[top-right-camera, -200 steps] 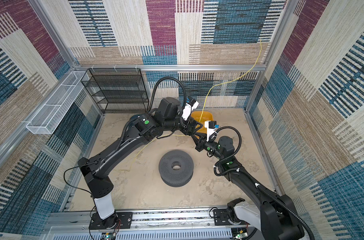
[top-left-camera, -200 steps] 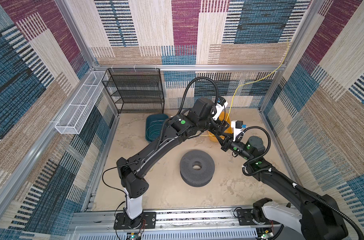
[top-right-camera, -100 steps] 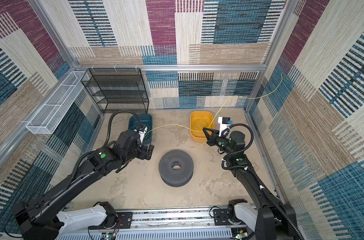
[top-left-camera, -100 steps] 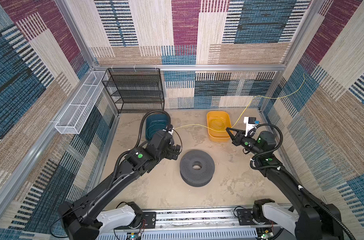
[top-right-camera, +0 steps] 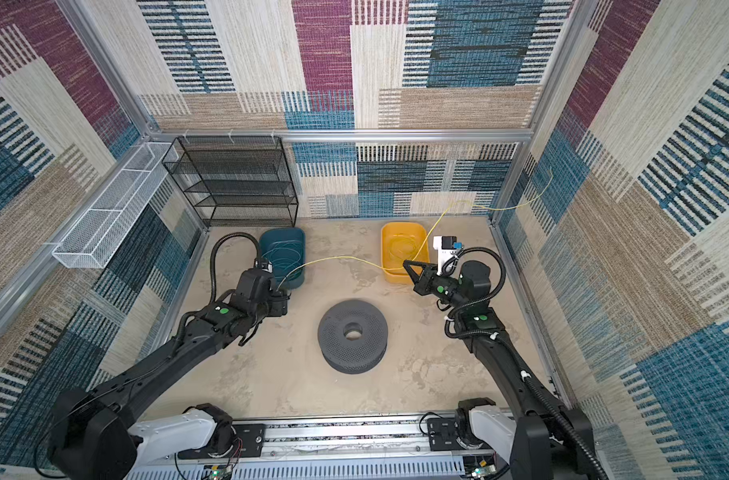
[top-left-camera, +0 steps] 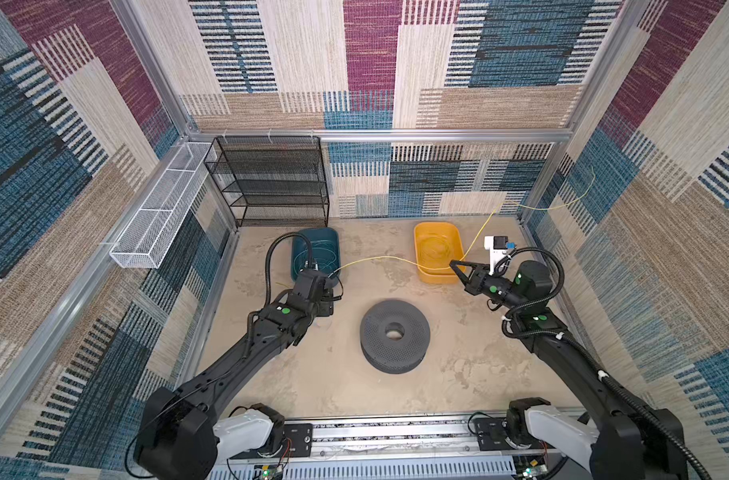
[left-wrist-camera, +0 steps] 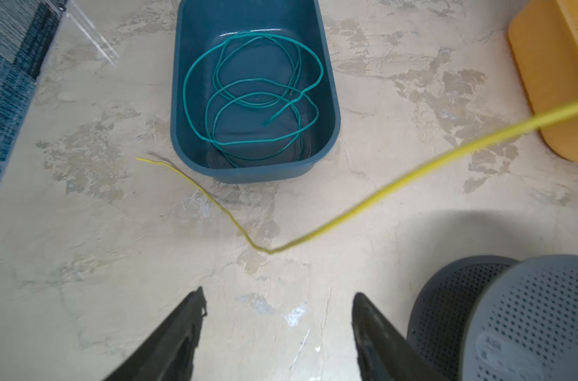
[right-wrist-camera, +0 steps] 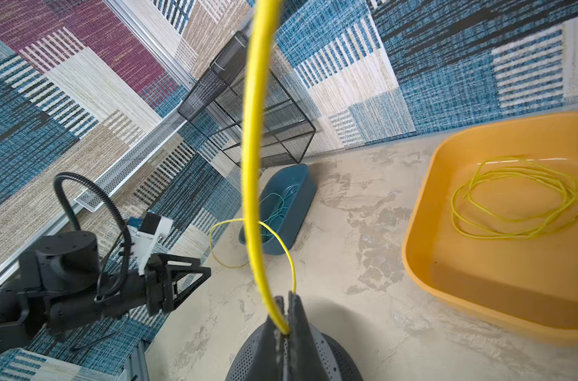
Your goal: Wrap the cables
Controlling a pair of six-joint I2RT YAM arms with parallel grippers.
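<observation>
A thin yellow cable [top-left-camera: 379, 258] [top-right-camera: 346, 258] stretches between the two bins. My right gripper [top-left-camera: 452, 262] [right-wrist-camera: 285, 298] is shut on it by the yellow bin [top-left-camera: 437, 274]. From the jaws, one part of the cable [right-wrist-camera: 251, 132] rises toward the right wall. The other part drops to the floor, where its free end [left-wrist-camera: 182, 173] lies in front of my left gripper [left-wrist-camera: 277, 297] [top-right-camera: 281, 297]. That gripper is open and empty beside the teal bin [left-wrist-camera: 254, 174]. A dark grey perforated spool [top-left-camera: 394, 340] [left-wrist-camera: 528, 313] stands mid-floor.
More yellow wire [right-wrist-camera: 498, 235] is coiled inside the yellow bin, and a green cable [left-wrist-camera: 254, 143] is coiled in the teal bin. A black wire shelf [top-left-camera: 271, 183] stands at the back left. A white mesh basket [top-left-camera: 159, 216] hangs on the left wall.
My left arm has drawn back from the right gripper by the yellow bin to the teal bin, open and empty. The right gripper shifted right, still shut.
</observation>
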